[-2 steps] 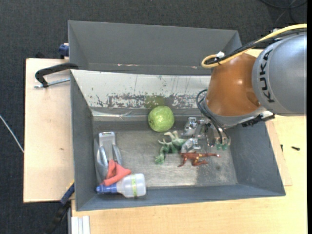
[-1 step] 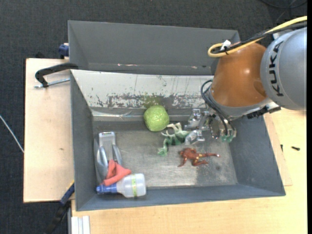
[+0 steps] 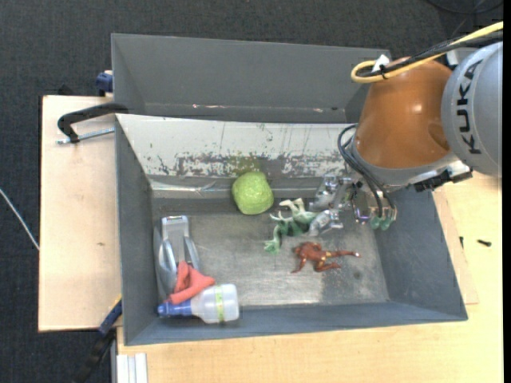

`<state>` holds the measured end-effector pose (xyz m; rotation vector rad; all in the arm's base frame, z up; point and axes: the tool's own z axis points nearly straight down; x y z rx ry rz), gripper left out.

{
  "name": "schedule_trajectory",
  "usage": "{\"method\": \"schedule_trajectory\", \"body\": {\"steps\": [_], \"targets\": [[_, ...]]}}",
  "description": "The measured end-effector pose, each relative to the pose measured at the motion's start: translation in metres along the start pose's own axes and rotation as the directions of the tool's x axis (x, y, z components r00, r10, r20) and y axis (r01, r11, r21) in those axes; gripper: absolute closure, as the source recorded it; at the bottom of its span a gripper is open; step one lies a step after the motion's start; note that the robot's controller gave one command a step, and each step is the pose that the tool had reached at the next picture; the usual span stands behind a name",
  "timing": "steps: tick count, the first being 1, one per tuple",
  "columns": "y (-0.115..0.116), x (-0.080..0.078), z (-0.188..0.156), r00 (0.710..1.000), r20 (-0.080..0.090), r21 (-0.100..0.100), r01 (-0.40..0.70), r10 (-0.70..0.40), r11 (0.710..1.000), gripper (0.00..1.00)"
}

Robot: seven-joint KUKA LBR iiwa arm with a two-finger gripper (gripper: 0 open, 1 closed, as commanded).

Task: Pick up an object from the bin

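Along the left wall of the grey bin [image 3: 132, 238] lies a clear plastic packet [image 3: 174, 244], running from the middle of that wall toward the front-left corner. A coral-red piece [image 3: 190, 281] rests against its lower end. Just in front of that, close to the front edge, a translucent bottle [image 3: 215, 304] lies on its side with its blue cap [image 3: 164, 310] pointing into the front-left corner. Further right a pale green ball [image 3: 252, 193] sits at the foot of the back wall, apart from the other things. Right of the ball, about mid-floor, a green-and-white toy figure [image 3: 289, 220] sprawls with its limbs spread. A red-brown toy creature [image 3: 319, 257] lies just in front of it and a little nearer the right wall. The end effector [image 3: 345, 211] is low in the bin toward the back-right corner, right at the green-and-white figure's right end. Whether it touches the toy cannot be told, and neither can whether it is spread or pressed together. Above it the arm's orange cover [image 3: 399, 118] hangs over the back-right corner.
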<state>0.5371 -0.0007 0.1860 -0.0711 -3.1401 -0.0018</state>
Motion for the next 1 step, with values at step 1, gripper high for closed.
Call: {"method": "schedule_trajectory", "body": {"steps": [1], "targets": [[0.0062,-0.0160,-0.0266,1.000,0.011,0.000,0.019,-0.019,1.000,1.00]]}}
